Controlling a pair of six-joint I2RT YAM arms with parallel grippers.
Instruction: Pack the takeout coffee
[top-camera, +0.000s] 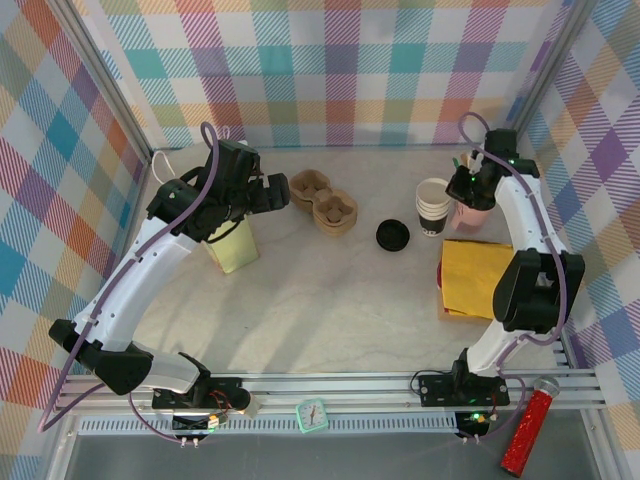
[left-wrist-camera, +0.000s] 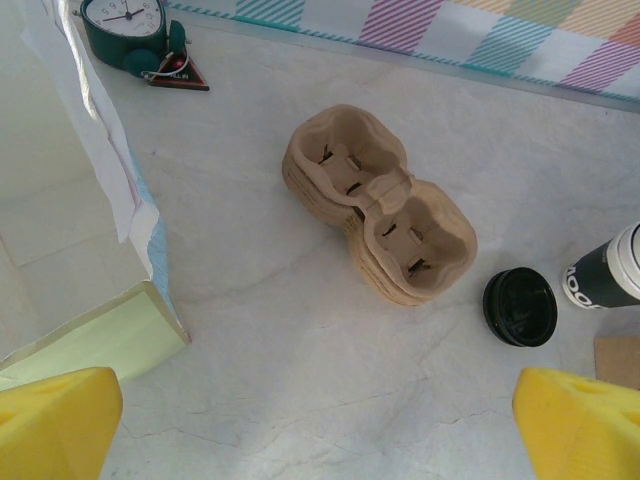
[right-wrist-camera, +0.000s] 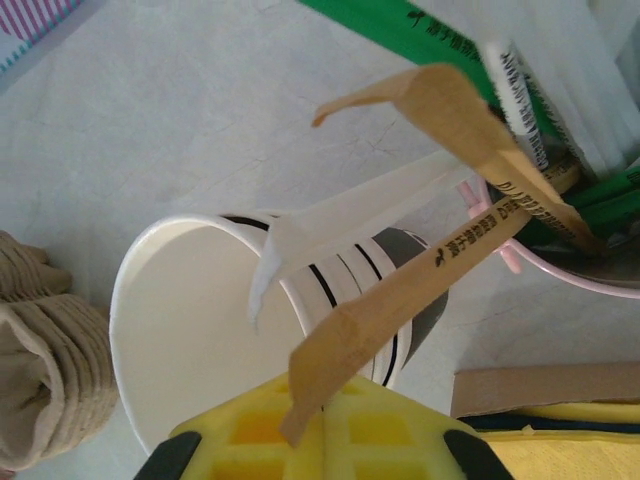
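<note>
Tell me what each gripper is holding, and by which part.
Right gripper pinches a brown paper-wrapped stick by its end; left gripper holds nothing.

Black lid (top-camera: 392, 235), tan carrier (top-camera: 324, 201), brown stirrer (right-wrist-camera: 430, 270)

Left arm (top-camera: 140, 280) coming up in white shell links, chunky black joint housings, purple cable looping alongside, right arm (top-camera: 523, 210) dressed the same, bright yellow moulded fingers (left-wrist-camera: 60, 420).

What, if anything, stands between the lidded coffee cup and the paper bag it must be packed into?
The cardboard cup carrier lies on the table between the coffee cup and the paper bag, a little to the far side of the straight line. The black lid also lies between them.
</note>
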